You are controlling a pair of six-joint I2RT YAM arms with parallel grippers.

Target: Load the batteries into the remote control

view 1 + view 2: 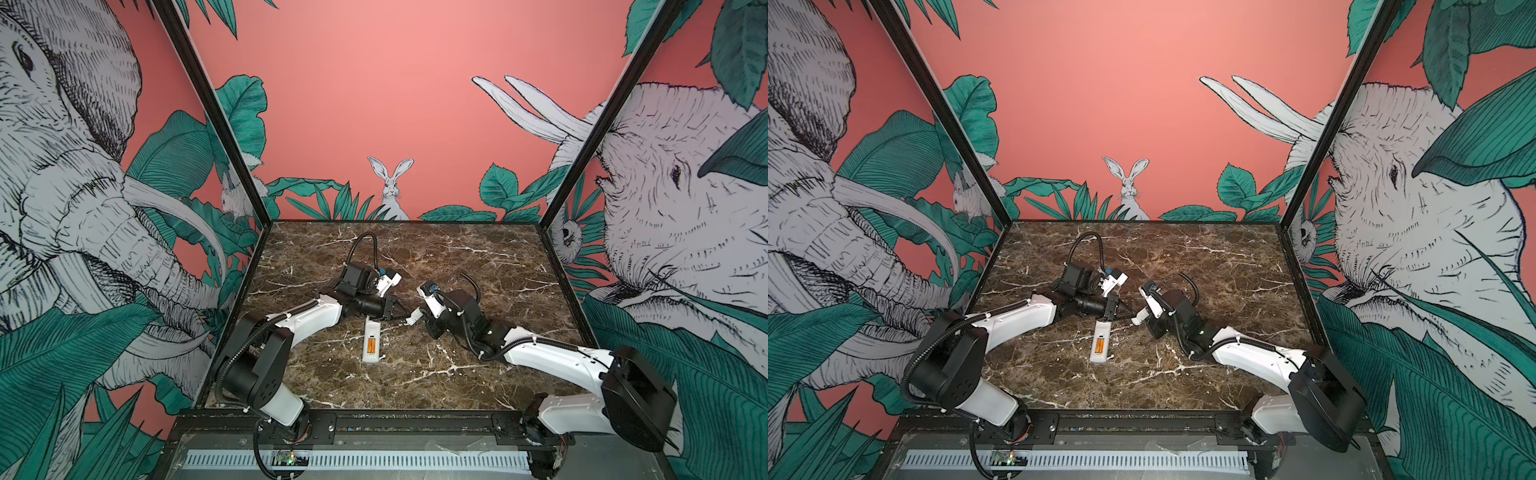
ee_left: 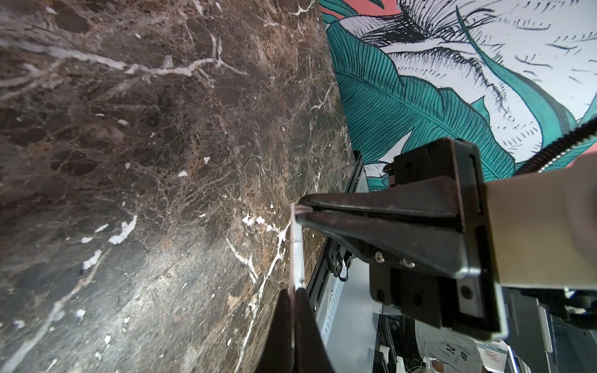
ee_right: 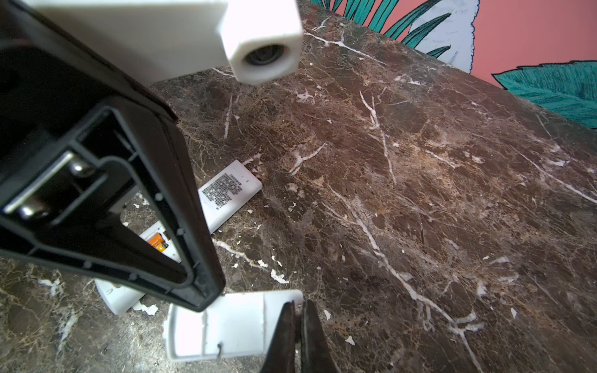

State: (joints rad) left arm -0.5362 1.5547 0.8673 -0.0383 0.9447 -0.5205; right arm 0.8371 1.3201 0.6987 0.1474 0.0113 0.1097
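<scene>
The white remote control lies back-up mid-table in both top views, its compartment open, with the orange batteries seated in it. Just right of its far end, both grippers meet over the small white cover piece. My left gripper is shut on one end of the cover, seen edge-on. My right gripper is shut on the opposite end. In the right wrist view the remote is partly hidden behind the left gripper's finger.
The brown marble table is boxed in by patterned walls at the left, back and right. A black frame rail runs along its front edge. Both arms reach in from the front corners, with cables looping above the wrists.
</scene>
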